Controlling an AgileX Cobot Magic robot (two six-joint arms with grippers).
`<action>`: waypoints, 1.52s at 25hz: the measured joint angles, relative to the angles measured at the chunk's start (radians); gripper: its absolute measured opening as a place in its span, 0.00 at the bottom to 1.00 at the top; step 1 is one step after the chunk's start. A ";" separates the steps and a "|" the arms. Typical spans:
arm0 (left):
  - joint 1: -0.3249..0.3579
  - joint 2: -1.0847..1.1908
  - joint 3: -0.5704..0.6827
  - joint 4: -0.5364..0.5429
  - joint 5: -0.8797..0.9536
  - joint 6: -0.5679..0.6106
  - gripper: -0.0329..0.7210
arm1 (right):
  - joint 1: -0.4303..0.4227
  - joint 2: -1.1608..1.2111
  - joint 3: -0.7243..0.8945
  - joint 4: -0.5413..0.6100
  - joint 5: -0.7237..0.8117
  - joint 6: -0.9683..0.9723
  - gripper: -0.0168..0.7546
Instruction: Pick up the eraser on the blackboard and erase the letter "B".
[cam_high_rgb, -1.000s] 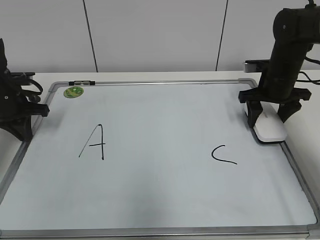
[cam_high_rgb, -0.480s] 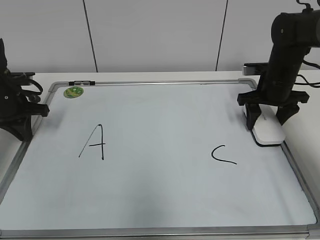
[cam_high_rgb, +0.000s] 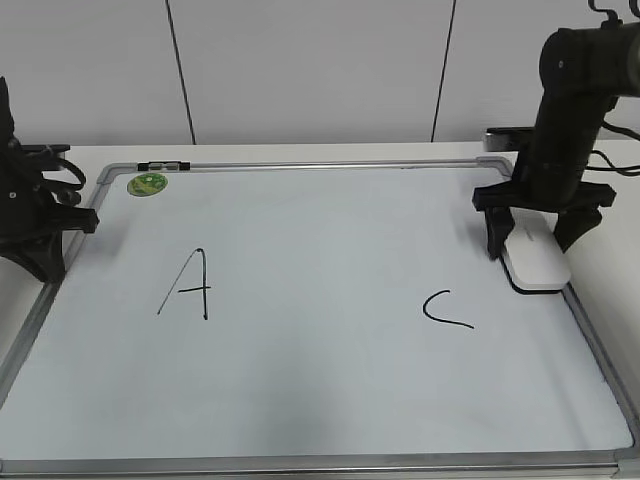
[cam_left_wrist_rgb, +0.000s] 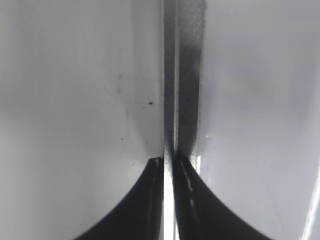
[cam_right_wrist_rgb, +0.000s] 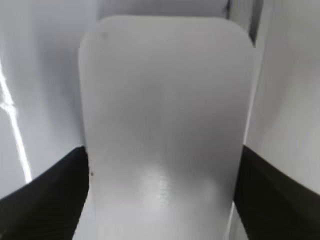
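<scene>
Blackboard (cam_high_rgb: 330, 400): large rectangular board, pale glossy surface, silver-grey metal frame with rounded corner caps; lies flat on a white table (cam_high_rgb: 610, 170) and fills most of the exterior view

Eraser (cam_high_rgb: 535, 262): white rounded oblong block, smooth plastic top with a soft sheen, thin black base along its lower edge; rests on the board at the right edge, partly over the frame, right of and slightly farther than the "C". In the right wrist view it (cam_right_wrist_rgb: 165, 125) fills the frame between the two dark fingers

Right gripper (cam_high_rgb: 541, 232): black, jaws spread wide, one finger either side of the eraser's far end; in the right wrist view both fingers meet the eraser's sides, though a firm clamp cannot be told

Left gripper (cam_high_rgb: 40, 262): black, parked at the board's left edge, over the frame; in the left wrist view (cam_left_wrist_rgb: 169, 165) its fingertips are closed together with only a sliver between, nothing held

Letter "A" (cam_high_rgb: 188, 285): black marker, left half of board

Letter "C" (cam_high_rgb: 445, 309): black marker, right half, near the eraser

No "B" visible between them

Green round magnet (cam_high_rgb: 147, 184): far left corner, by a short black-and-silver marker (cam_high_rgb: 165, 164) lying on the frame
</scene>
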 joint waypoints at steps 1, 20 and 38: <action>0.000 0.000 0.000 0.000 0.000 0.000 0.09 | 0.000 0.002 -0.014 0.000 0.000 0.005 0.87; 0.006 -0.224 0.000 0.033 0.079 0.000 0.87 | 0.000 -0.141 -0.092 -0.007 0.008 0.051 0.81; -0.048 -0.723 0.118 0.055 0.173 -0.006 0.83 | 0.055 -0.608 0.249 0.000 -0.047 0.115 0.70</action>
